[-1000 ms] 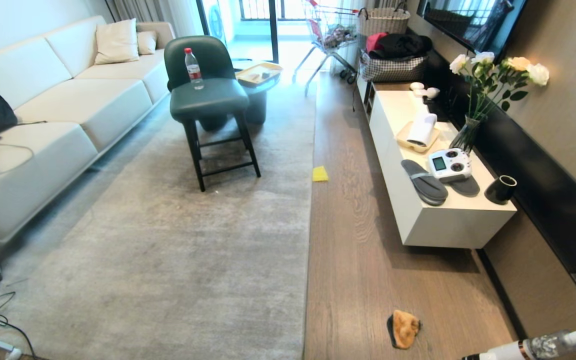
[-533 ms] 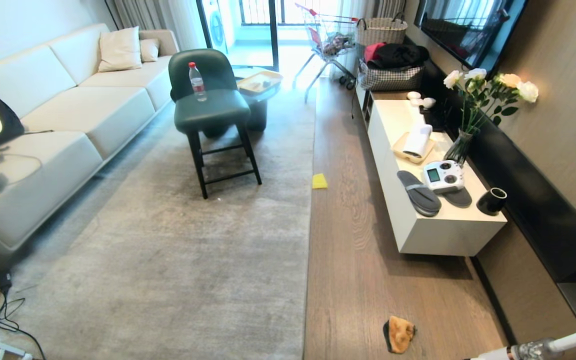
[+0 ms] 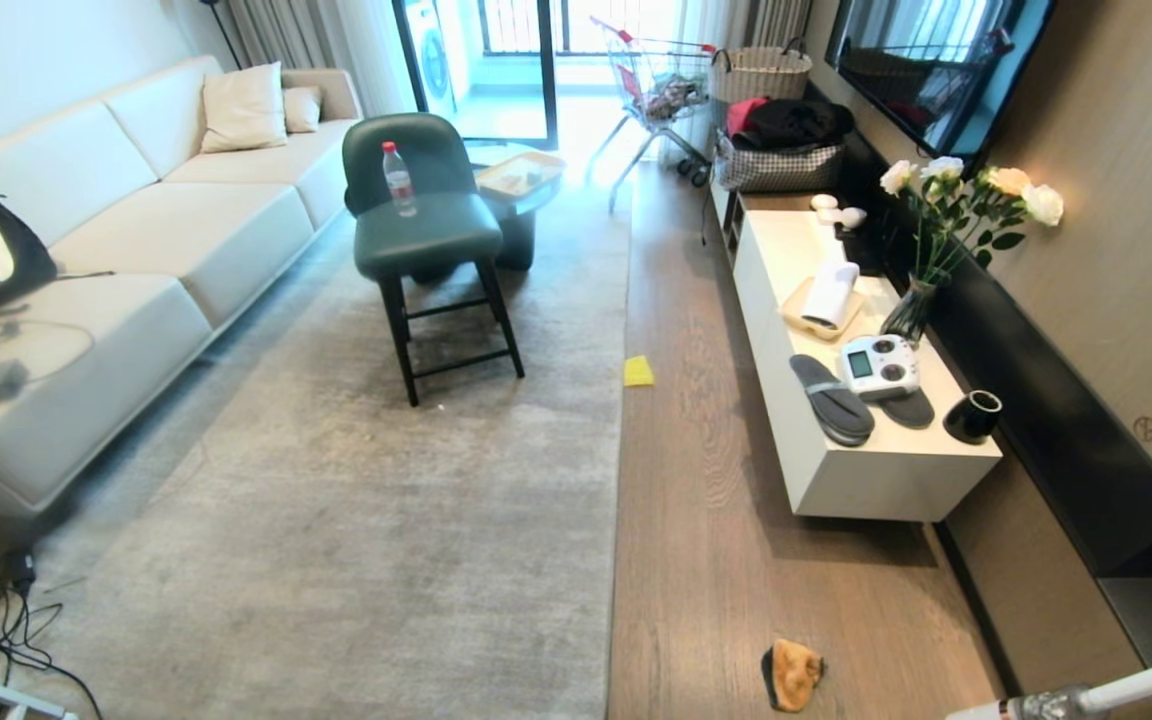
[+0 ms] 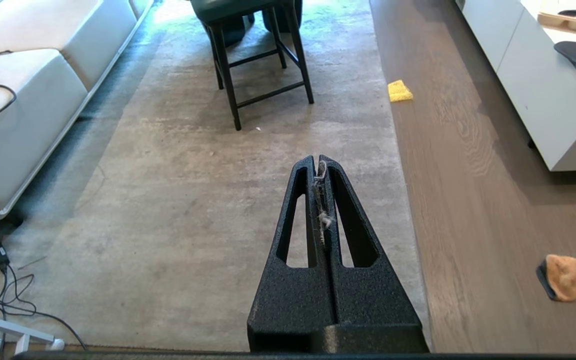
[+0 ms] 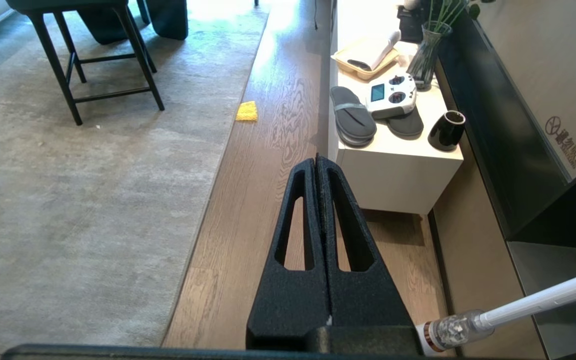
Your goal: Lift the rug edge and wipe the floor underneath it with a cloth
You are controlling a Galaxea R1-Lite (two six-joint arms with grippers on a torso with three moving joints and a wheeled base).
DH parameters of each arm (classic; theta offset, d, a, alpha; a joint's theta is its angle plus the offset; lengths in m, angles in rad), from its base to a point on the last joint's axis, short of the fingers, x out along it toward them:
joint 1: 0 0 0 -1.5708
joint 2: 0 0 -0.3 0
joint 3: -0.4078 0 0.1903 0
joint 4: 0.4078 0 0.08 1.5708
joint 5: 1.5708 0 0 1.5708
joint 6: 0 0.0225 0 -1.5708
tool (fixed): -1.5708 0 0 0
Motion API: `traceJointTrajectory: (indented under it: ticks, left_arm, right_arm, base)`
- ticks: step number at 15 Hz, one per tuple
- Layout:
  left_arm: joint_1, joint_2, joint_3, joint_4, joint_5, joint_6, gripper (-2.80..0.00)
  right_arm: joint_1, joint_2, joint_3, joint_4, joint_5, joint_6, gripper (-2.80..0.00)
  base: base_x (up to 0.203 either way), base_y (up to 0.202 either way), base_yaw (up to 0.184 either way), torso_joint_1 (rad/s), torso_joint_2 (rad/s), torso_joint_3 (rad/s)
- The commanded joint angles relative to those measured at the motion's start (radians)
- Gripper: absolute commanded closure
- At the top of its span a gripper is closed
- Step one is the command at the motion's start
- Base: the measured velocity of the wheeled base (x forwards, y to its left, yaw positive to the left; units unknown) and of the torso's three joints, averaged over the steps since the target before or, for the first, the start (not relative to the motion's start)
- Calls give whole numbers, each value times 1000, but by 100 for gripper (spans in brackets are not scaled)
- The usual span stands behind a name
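Note:
The rug edge [image 3: 616, 520] runs straight down the room, lying flat on the wood-grain floor [image 3: 716, 500]. The fluffy orange cloth [image 3: 793, 674] lies on the floor to the right of the rug, near the bottom of the head view. Neither gripper shows in the head view. My left gripper [image 4: 319, 162] hangs shut above the rug, with a wisp of lint between its fingers; the rug edge [image 4: 407, 210] and the cloth [image 4: 563, 277] lie off to its right. My right gripper [image 5: 317, 160] is shut and empty above the bare floor [image 5: 248, 210], beside the rug edge [image 5: 207, 200].
A flat yellow square [image 3: 638, 371] lies at the rug edge further off. A dark green chair [image 3: 426, 235] with a bottle stands on the rug and a sofa [image 3: 116, 260] lines the left. A white low cabinet [image 3: 856, 470] lines the right; a white pole [image 3: 1086, 695] crosses the bottom right.
The whole head view has shifted, with the room sliding down the picture and looking a little smaller, so the camera has moved. Nothing on the floor has moved.

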Motion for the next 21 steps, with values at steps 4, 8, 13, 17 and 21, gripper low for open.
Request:
traceJointTrajectory:
  ticks: [4,8,13,17,21]
  left_arm:
    - [0,0,0,-1,0,0,0]
    - [0,0,0,-1,0,0,0]
    - [0,0,0,-1,0,0,0]
    - [0,0,0,-1,0,0,0]
    - [0,0,0,-1,0,0,0]
  right_arm:
    - [0,1,0,-1,0,0,0]
    - [0,0,0,-1,0,-1,0]
    - [0,2,0,-3,-1,10,0]
    - [0,2,0,-1,-3,22,0]
    - [0,2,0,-1,-3,22,0]
  base:
    - [0,0,0,150,-337,-185]
    - [0,0,0,144,-320,-175]
    - [0,0,0,134,-297,-156]
    - [0,0,0,0,0,0]
    - [0,0,0,0,0,0]
